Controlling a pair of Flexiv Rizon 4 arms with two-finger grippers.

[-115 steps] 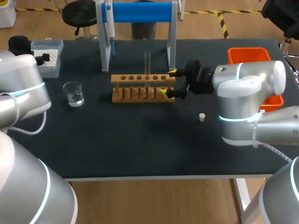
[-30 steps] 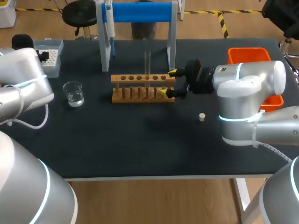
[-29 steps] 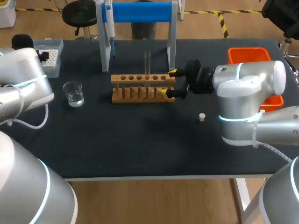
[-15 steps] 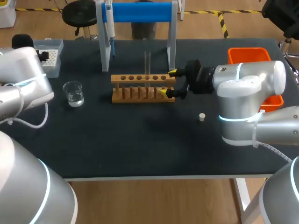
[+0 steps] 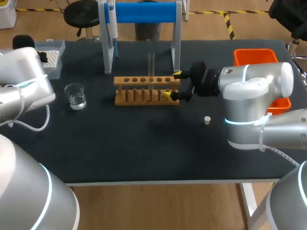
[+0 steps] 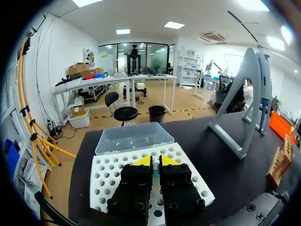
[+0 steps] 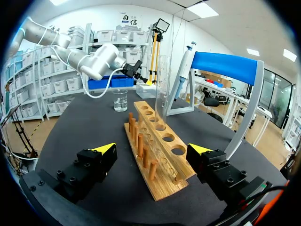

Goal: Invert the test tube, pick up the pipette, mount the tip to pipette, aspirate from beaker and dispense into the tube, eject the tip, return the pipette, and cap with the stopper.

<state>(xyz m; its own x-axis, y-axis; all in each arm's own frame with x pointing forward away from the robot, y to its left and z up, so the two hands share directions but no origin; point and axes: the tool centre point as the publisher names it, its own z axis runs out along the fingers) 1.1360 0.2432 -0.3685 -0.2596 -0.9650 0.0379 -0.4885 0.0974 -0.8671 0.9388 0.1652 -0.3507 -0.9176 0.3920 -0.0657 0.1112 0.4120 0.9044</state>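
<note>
Counted on the tabletop [image 5: 144, 148]: one tube [image 5: 151, 62], one rack [image 5: 146, 80], one beaker [image 5: 76, 95], one stopper [image 5: 207, 120], one pipette [image 5: 112, 21], one stand [image 5: 144, 12], one tip box [image 5: 53, 60], one orange bin [image 5: 254, 56]. Two arms are seen: left arm [image 5: 21, 88], right arm [image 5: 256, 88].

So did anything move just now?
The left arm slid a little toward the back of the table, with the left gripper over the white tip box. It closed on a pipette tip there. The right gripper, open around the end of the wooden rack, stayed put, and so did the tube, glass of water, pipette and little stopper.
</note>
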